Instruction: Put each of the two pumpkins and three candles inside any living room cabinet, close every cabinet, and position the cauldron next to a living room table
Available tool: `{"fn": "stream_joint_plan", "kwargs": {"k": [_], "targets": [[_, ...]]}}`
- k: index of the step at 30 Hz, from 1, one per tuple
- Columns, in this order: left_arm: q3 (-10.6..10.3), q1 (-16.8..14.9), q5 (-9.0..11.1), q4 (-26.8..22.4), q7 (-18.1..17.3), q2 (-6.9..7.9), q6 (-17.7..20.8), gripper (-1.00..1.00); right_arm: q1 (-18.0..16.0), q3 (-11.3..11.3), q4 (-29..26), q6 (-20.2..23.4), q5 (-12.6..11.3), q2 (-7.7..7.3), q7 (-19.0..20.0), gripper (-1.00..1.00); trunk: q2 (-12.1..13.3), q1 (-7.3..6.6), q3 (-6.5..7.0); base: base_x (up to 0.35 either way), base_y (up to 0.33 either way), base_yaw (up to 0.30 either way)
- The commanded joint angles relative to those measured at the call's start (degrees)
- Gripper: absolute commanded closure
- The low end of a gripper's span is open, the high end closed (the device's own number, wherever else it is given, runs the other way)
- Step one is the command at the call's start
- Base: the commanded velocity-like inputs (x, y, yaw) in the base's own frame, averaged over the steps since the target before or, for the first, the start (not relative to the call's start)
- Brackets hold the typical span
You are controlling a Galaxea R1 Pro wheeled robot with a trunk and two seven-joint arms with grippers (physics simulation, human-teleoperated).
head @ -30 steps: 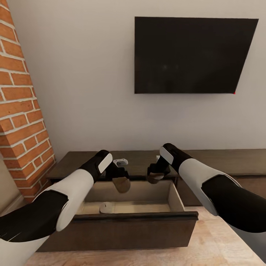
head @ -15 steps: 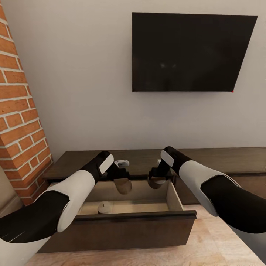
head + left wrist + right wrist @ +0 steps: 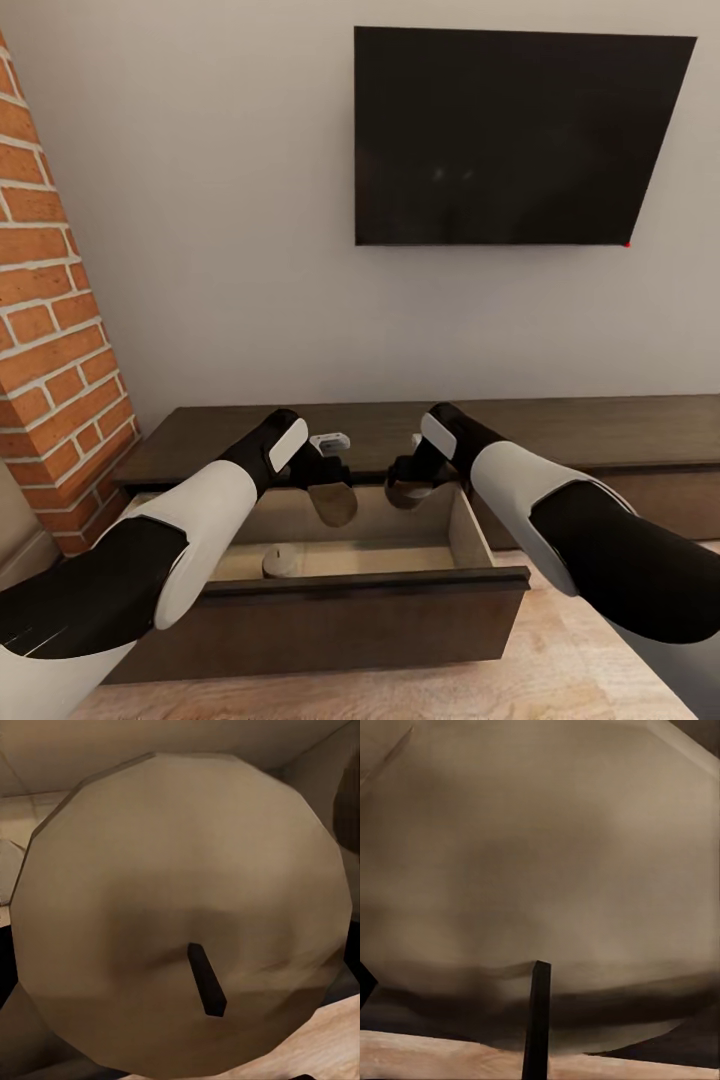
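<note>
Both hands clamped on candles above open cabinet [image 3: 330, 610] drawer: left hand [image 3: 330, 497], right hand [image 3: 408, 488]. Wicks plain from wrist views; third candle [image 3: 281, 561] inside, from head view.

Browns, beige and brick red
Dark-brown cabinet [image 3: 560, 425], pale beige drawer interior [image 3: 400, 560], beige-grey candle [image 3: 281, 562], red-orange brick fireplace [image 3: 50, 330], black screen [image 3: 510, 135].

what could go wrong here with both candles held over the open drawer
1. The left tool holds its candle tilted above the drawer; released like that, it may land on its side and roll.
2. A third candle already stands inside, roughly under the left arm, so a drop might knock it over.
3. The right candle hangs near the drawer's back edge and could catch there.
</note>
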Motion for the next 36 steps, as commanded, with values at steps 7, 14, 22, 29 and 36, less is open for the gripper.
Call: {"fn": "stream_joint_plan", "kwargs": {"k": [7, 14, 22, 29, 36], "targets": [[-0.1, 0.0, 0.7, -0.1, 0.6, 0.0, 0.2, 1.0, 1.7, 0.4, -0.1, -1.2, -0.1, 0.21, -0.7, 1.0, 0.0, -0.01, -0.46, 0.0, 0.0, 0.001], [-0.2, 0.1, 0.6, 0.4, 0.7, 0.0, -1.5, 1.0, 1.9, 0.4, 0.0, -1.5, -0.1, -0.01, -1.1, 1.0, 0.0, -0.01, -1.0, 0.0, 0.0, 0.0], [-0.4, 0.1, 0.6, 3.2, 0.7, 0.0, -4.1, 1.0, 1.9, 0.5, 0.0, -1.5, 0.0, -0.3, -1.1, 1.0, 0.0, -0.01, -1.27, 0.0, 0.0, 0.0], [-0.5, 0.1, 0.6, 5.3, 0.6, 0.0, -8.1, 1.0, 2.0, 0.4, 2.0, -1.6, -0.1, -0.35, -1.1, 1.0, 0.0, -0.01, -1.86, 0.0, 0.0, 0.0], [-3.0, 0.1, 0.5, 5.6, 0.6, 0.0, -13.7, 1.0, 2.0, 0.4, 3.0, -1.6, 0.0, -0.4, -1.1, 1.0, 0.0, -0.01, -2.49, 0.0, 0.0, 0.0]]}}
